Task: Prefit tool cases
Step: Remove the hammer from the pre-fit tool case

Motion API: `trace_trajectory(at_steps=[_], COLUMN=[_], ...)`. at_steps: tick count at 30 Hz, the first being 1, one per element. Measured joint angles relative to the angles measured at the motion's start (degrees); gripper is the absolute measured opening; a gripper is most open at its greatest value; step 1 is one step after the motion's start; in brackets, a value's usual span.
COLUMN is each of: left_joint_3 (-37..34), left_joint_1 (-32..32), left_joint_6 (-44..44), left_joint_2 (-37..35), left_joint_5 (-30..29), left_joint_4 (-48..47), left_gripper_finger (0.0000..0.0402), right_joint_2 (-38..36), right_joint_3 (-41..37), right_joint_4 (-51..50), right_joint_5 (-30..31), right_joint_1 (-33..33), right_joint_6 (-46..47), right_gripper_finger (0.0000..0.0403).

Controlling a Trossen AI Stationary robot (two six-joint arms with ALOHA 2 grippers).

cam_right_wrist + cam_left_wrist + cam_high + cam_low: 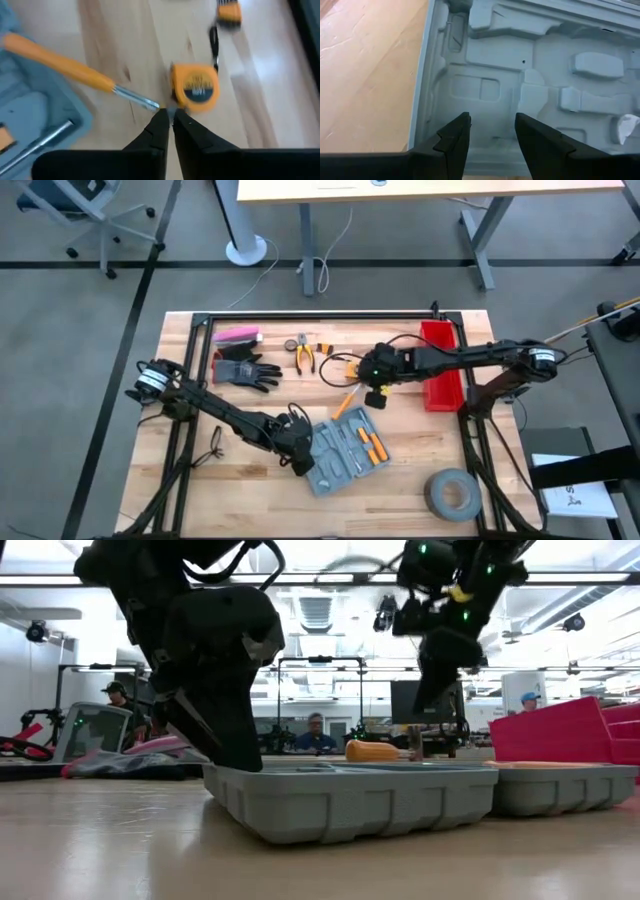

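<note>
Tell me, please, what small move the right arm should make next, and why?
Probably open the right gripper slightly and ease it onto the metal shaft of the orange-handled screwdriver. Its fingers look nearly shut with nothing between them, their tips just by the shaft's end, while the left gripper steadies the open grey-blue plastic tool case.

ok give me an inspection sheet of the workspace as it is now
surface: wooden table, black frame round it
job's things: open grey case, some orange-handled tools in its slots; screwdriver lies beside it
clutter: gloves, pliers, tape measure, tape roll, red bin, pink item
grippers: left gripper fingers apart over the case edge; right gripper fingers together above the screwdriver tip
cables: black cable by the right arm
surroundings: desks, people seated behind
</note>
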Motion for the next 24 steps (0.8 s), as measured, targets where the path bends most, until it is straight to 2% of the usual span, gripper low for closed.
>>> trace_trajectory(at_steps=[3,9,13,18,24], left_joint_3=[0.0,0.0,0.0,0.1,0.1], left_joint_1=[0.0,0.0,0.0,-0.2,-0.2], left_joint_6=[0.0,0.1,0.2,0.6,1.0], left_joint_2=[0.0,0.0,-0.1,-0.2,-0.2], left_joint_5=[0.0,0.0,0.0,0.2,0.3], left_joint_4=[0.1,0.2,0.2,0.3,0.3], left_gripper_finger=[0.0165,0.0165,0.0165,0.0165,0.0165], right_joint_2=[-0.5,1.7,3.9,6.1,9.9], right_joint_3=[1.5,2.6,2.5,2.5,2.5], right_joint_4=[0.1,1.2,1.7,3.7,3.9], right_joint_5=[-0.7,-6.5,-6.5,-9.5,-9.5], right_joint_1=[0.4,0.8,0.8,1.0,1.0], right_joint_6=[-2.5,-6.4,-9.0,-13.2,-16.1], right_gripper_finger=[0.0043,0.0125,0.0172,0.0203,0.0219])
